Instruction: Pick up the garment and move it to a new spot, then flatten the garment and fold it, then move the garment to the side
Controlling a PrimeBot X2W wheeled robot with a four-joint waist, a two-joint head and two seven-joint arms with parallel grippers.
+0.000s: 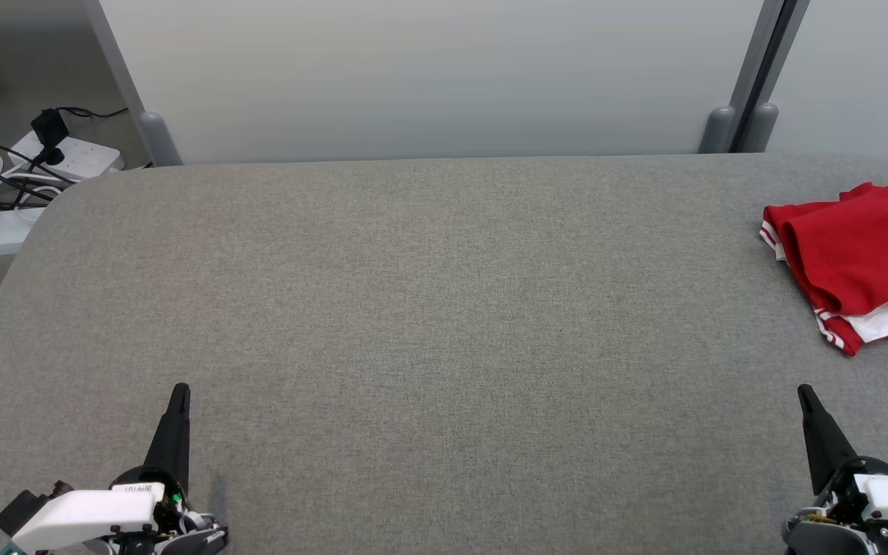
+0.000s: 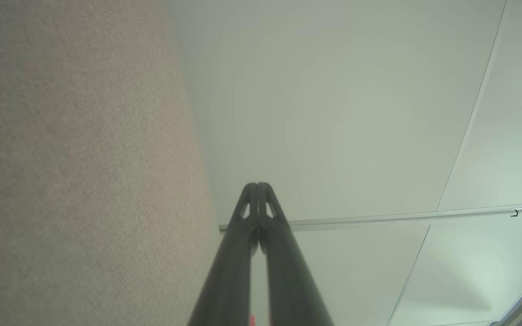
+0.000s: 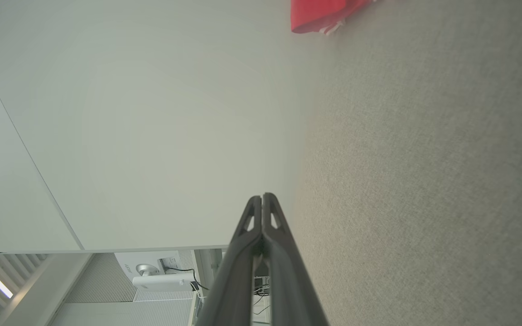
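The garment [image 1: 860, 258] is a red jersey with white trim, folded into a compact stack at the far right edge of the grey table [image 1: 428, 308]; a corner of the garment [image 3: 320, 16] also appears at the top of the right wrist view. My left gripper [image 1: 179, 393] rests at the lower left, shut and empty, fingertips [image 2: 257, 188] pressed together. At the lower right my right gripper [image 1: 805, 393] is likewise shut and empty, its fingertips [image 3: 262, 199] closed, roughly a hand's width short of the garment.
A pale partition wall [image 1: 428, 77] stands along the table's far edge with grey posts [image 1: 737, 123] at the right. Power strips and black cables [image 1: 20, 177] lie on the floor beyond the table's left corner.
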